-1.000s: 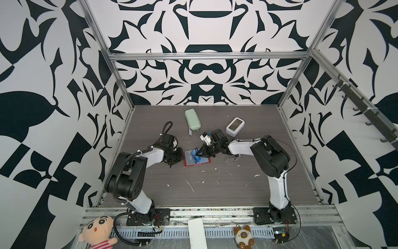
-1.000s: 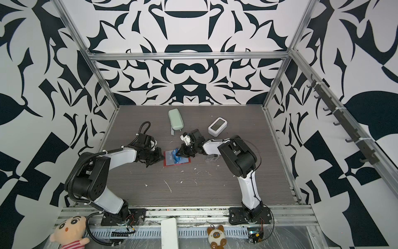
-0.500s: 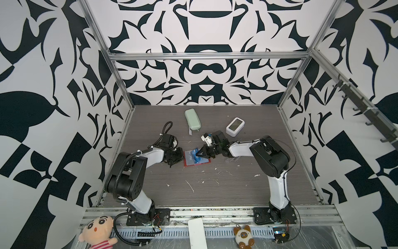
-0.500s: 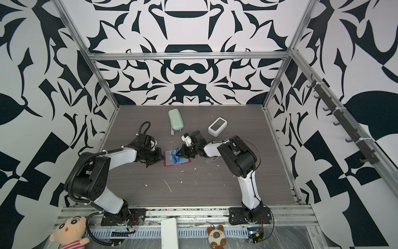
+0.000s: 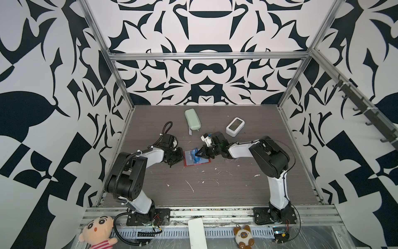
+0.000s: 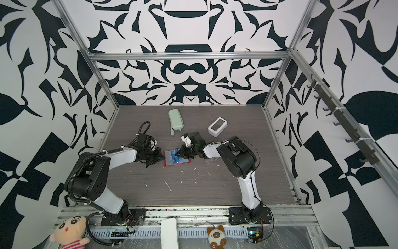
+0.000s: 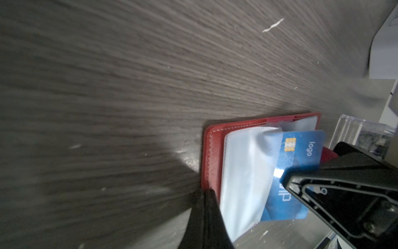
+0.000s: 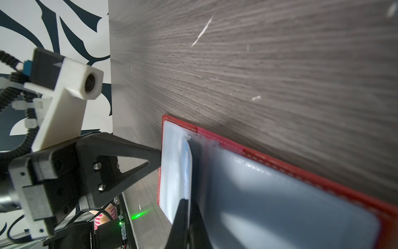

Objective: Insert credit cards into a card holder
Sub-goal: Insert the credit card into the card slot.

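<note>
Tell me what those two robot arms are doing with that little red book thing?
They are putting a card away. The red card holder lies open on the table. The right gripper pinches a blue card, which is partly tucked under a clear sleeve page. The left gripper is shut, its tip at the holder's opposite edge, seemingly steadying it. The card is not yet fully in.

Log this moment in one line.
step: card insertion | left end effector: shut, touching red leather-look card holder edge | right end effector: shut on blue plastic credit card, partly in clear sleeve
</note>
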### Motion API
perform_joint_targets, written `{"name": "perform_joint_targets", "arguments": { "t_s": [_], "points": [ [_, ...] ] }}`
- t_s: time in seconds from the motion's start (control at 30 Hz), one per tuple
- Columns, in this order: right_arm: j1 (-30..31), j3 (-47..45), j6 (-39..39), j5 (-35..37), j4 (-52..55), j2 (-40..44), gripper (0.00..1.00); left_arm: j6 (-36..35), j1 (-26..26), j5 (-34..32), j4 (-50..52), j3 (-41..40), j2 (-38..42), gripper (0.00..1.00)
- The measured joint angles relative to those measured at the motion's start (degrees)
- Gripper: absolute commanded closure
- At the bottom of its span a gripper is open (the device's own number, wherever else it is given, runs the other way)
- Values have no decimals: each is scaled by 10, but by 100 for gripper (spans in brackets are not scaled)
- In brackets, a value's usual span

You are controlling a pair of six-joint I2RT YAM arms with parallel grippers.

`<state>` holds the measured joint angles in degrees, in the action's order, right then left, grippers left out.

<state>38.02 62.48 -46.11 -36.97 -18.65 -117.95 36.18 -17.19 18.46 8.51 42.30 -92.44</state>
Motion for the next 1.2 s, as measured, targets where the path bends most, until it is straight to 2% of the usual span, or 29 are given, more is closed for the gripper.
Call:
{"name": "perform_joint_targets", "arguments": {
  "t_s": [0.43, 0.9, 1.2],
  "points": [
    [24, 32, 68, 66, 96, 19, 54, -2, 0, 4, 2, 0, 0, 100],
    [65, 106, 166, 189, 269, 35, 38, -12, 0, 4, 6, 0, 1, 100],
    [71, 116, 194, 252, 335, 51, 37, -15, 0, 4, 7, 0, 2, 100]
  ]
}}
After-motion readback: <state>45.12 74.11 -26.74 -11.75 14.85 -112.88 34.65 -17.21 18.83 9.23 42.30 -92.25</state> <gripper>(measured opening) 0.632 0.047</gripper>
